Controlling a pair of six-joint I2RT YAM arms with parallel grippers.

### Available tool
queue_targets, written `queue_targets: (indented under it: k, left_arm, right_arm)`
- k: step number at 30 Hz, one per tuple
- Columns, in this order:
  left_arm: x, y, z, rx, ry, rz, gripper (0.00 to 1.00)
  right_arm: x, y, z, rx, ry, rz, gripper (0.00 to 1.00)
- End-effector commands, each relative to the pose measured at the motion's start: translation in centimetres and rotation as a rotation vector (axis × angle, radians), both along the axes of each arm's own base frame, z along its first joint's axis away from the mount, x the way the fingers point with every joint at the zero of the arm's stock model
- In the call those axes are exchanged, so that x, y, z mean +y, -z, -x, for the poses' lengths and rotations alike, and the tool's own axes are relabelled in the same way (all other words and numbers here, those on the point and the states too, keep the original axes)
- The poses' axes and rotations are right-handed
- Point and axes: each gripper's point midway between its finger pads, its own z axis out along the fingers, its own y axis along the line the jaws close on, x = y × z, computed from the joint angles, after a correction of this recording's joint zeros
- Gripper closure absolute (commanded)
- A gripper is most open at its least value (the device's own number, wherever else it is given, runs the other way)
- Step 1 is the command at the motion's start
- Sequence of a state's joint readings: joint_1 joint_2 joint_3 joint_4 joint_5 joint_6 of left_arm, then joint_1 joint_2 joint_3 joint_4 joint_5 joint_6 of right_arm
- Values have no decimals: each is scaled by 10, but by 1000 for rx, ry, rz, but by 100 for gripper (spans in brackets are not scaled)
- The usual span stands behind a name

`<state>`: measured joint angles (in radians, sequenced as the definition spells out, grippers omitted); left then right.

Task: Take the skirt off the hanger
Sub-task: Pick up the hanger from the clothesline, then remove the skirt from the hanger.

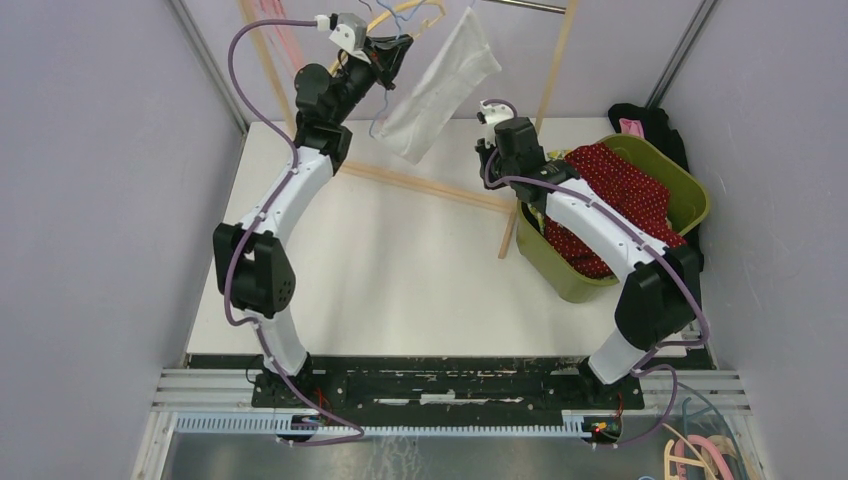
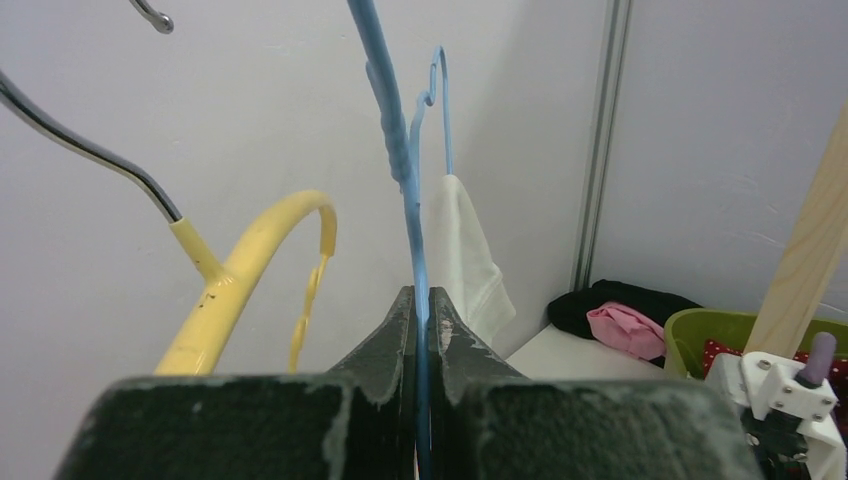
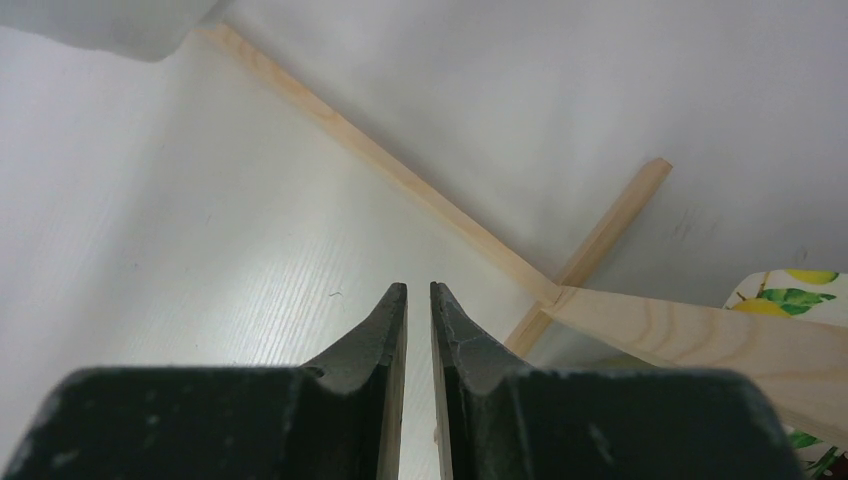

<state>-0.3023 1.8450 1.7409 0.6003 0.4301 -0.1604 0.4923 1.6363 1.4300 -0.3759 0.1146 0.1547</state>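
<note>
A white skirt [image 1: 440, 90] hangs slanted under the wooden rack, and in the left wrist view the skirt [image 2: 465, 255] droops from the far end of a thin blue hanger [image 2: 400, 150]. High at the rack, my left gripper [image 1: 397, 48] is shut on that hanger's wire, which runs straight up from between the jaws of the left gripper [image 2: 421, 295]. Low beside the green bin, my right gripper [image 1: 486, 165] points down at the table. Its jaws stand narrowly apart, with only table showing between the fingers of the right gripper [image 3: 419, 288]. The skirt's lower hem [image 3: 110, 20] shows above it.
A yellow hanger [image 2: 250, 280] on a metal hook hangs left of the blue one. The rack's wooden post [image 1: 555, 60] and floor beam [image 1: 430, 185] cross the table. A green bin [image 1: 690, 185] holds a red dotted garment [image 1: 620, 190]; black and pink clothes [image 2: 625, 325] lie behind it.
</note>
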Motion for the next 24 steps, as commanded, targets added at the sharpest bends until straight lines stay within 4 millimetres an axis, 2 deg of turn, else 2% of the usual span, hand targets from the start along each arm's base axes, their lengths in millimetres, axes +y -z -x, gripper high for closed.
queue_targets:
  k: [1, 3, 8, 11, 16, 20, 24]
  left_arm:
    - [17, -72, 56, -181, 12, 54, 97]
    - [21, -74, 67, -180, 7, 40, 97]
    - [26, -61, 81, -121, -12, -34, 97]
    - [28, -52, 96, -93, -8, -79, 97]
    - [37, -20, 107, -8, -45, -164, 97]
    - [45, 7, 107, 46, -86, -227, 97]
    - [48, 23, 109, 93, -98, -265, 97]
  right_arm:
    - [1, -16, -9, -48, 6, -22, 81]
    - [1, -19, -8, -52, 2, -21, 80]
    - [13, -36, -3, -74, -69, -67, 78]
    - [23, -56, -1, -123, -131, -98, 68]
    - [35, -92, 0, -197, -192, -156, 63]
    - [40, -103, 3, -209, -213, -188, 63]
    - [40, -110, 3, -235, -220, -188, 62]
